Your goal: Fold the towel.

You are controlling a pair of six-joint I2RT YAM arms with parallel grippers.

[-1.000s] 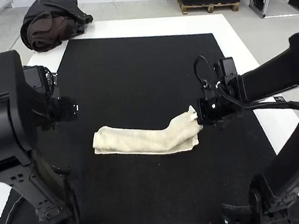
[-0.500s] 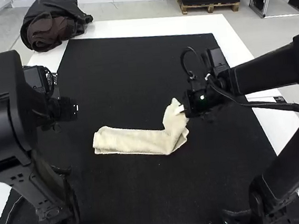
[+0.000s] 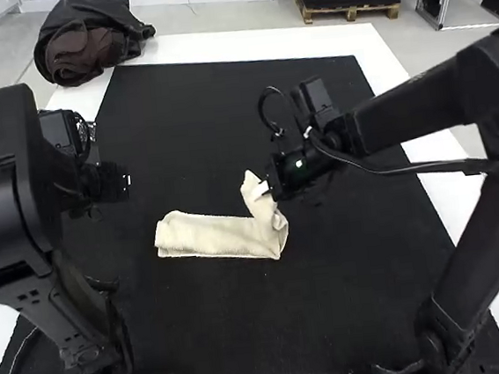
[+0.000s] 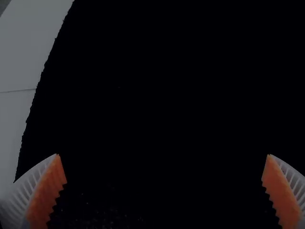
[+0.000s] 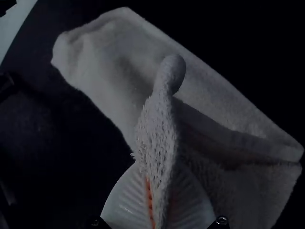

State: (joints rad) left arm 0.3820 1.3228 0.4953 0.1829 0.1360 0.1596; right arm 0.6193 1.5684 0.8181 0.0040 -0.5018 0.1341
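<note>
Towel (image 3: pixel 206 235) runs lengthwise from the right gripper (image 3: pixel 264 187), pinching 1 lifted end, toward the spread left gripper's (image 4: pixel 163 155) side.

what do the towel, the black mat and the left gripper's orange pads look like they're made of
The towel looks like soft terry, probably cotton, from its fuzzy, looped surface. The black mat seems a matte fabric or felt, with a dull face and slightly ragged edge. The orange pads on the left gripper look like matte rubber or silicone, from their toothed edges.
</note>
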